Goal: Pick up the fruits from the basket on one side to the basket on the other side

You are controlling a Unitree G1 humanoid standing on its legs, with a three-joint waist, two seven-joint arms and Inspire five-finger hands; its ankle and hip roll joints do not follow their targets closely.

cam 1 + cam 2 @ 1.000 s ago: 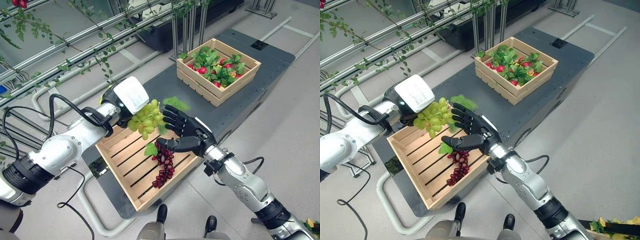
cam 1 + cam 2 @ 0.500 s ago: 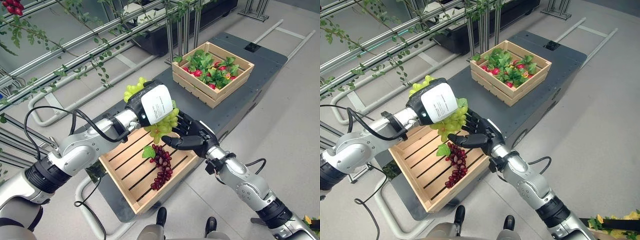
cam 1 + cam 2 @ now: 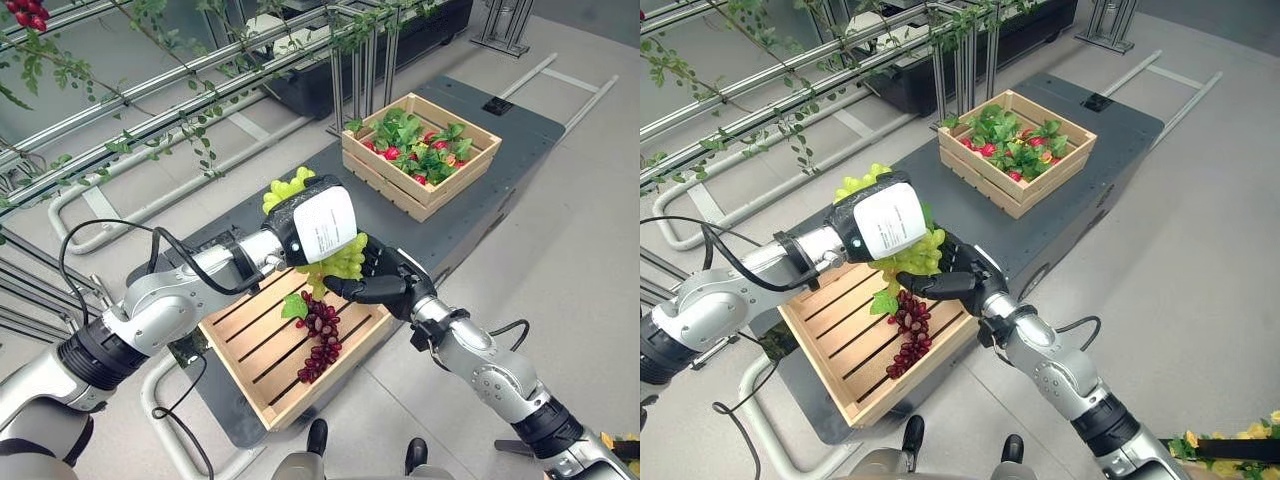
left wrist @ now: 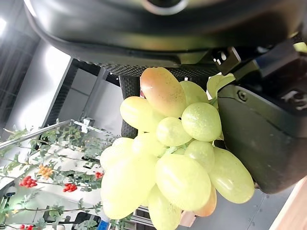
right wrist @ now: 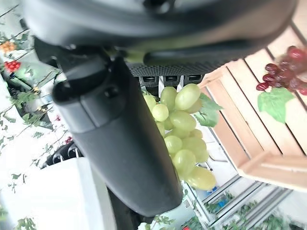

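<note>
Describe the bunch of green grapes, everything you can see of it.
The bunch of pale green grapes is a tight cluster of oval, glossy berries, one or two blushed orange-pink, with a green leaf at its stem end. It is off the crate, held in the air by the robot's left hand, whose dark fingers curl round its upper part while the rest hangs free. The right hand is held open at the lower part of the bunch. It hangs above the near wooden slatted crate.
</note>
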